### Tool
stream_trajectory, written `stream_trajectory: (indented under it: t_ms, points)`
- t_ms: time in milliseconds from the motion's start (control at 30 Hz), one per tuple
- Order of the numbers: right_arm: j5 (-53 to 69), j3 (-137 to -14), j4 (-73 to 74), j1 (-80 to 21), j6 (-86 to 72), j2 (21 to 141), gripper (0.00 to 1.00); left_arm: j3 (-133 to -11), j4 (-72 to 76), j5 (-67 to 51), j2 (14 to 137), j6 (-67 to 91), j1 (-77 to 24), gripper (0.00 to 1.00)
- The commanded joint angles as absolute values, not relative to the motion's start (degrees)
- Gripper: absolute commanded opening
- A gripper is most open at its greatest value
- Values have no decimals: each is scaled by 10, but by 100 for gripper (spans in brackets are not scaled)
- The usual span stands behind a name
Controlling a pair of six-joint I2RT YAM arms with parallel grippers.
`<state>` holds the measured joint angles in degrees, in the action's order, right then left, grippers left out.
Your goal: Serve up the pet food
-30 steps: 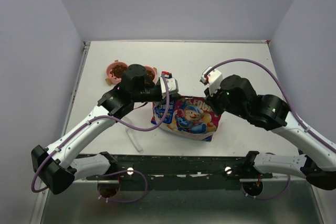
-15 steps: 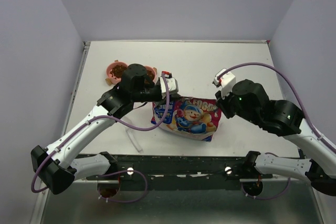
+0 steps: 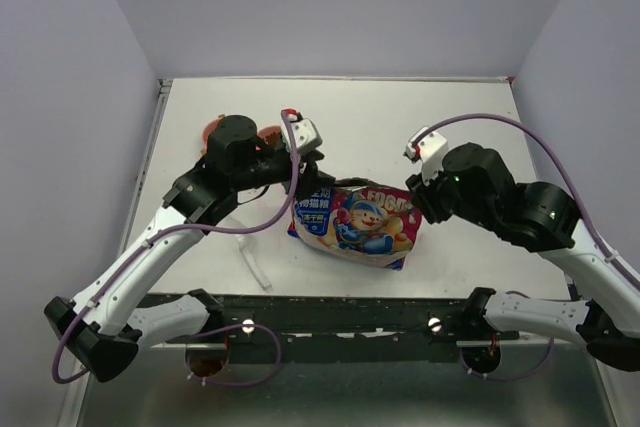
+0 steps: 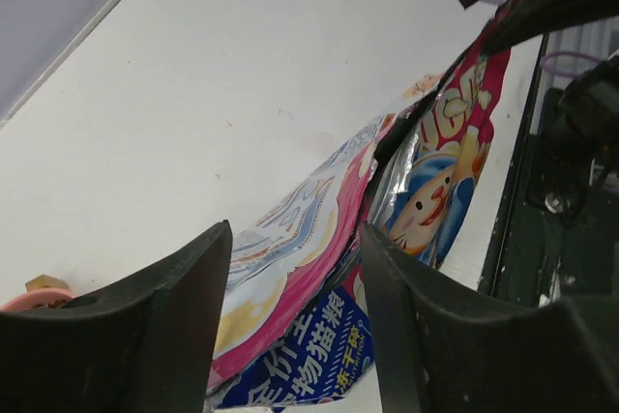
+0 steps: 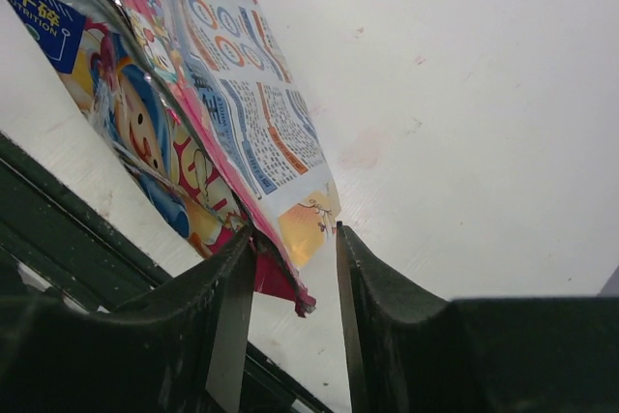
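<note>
**Top view.** Noted a glossy pink-magenta cartoon-printed foil bag (image 3: 357,224) standing upright on the white table (image 3: 420,117), near the front edge, between the two arms. Left gripper (image 3: 312,165) just over the bag's upper left corner, right gripper (image 3: 413,199) at its right edge. Cannot read finger state from up here. Spotted slivers of a small pink bowl (image 3: 211,130) behind the left arm, contents hidden. Also a clear plastic scoop (image 3: 255,265) on the table left of the bag, apart from both grippers.

**Left wrist.** Fingers (image 4: 174,336) spread wide, released. Bag's upper edge (image 4: 319,258) showing in the gap, pinched by neither pad. Silver lining visible along a slit there, so likely opened. Pink bowl rim (image 4: 29,299) at the lower left corner of view.

**Right wrist.** Fingers (image 5: 227,307) parted around the bag's corner (image 5: 290,229). Corner close against one finger, clear of the other. No squeeze seen, so let go rather than grasped.

**Progress.** Found no plain sight of the pet food, small dark brown kibble, in any view. Presumably inside the bag. Cannot tell whether any sits in the bowl. Judged from bag standing upright and both grippers loose: handling of the bag finished or paused. If the bowl is unfilled, scooping or pouring left to do.
</note>
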<state>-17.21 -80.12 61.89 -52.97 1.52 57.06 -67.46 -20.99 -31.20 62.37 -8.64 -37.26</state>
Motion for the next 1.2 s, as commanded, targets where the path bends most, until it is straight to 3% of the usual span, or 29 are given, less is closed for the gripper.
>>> stream_trajectory:
  t_ms: [0,133,167,300,467,700,867,1000,1167]
  points:
    - [-132,-829,623,-526,32,595,48,-699,-215,-242,575,59,-367,64]
    - [-93,-849,585,-526,56,634,50,-704,-231,-201,536,182,-351,66]
    - [-76,-856,572,-526,60,646,58,-707,-246,-188,529,215,-345,69]
    - [-37,-885,535,-527,72,707,65,-734,-357,-174,524,398,-286,71]
    - [-37,-906,496,-540,103,750,66,-726,-433,-239,518,553,-229,84]
    - [-127,-888,452,-607,139,778,64,-724,-505,-191,509,834,-232,87]
    - [-198,-882,409,-651,166,801,61,-756,-562,-196,552,939,-236,84]
    - [-246,-887,392,-664,175,837,51,-733,-565,-207,570,1012,-242,71]
    - [-278,-888,365,-665,199,846,51,-734,-560,-165,577,1065,-255,70]
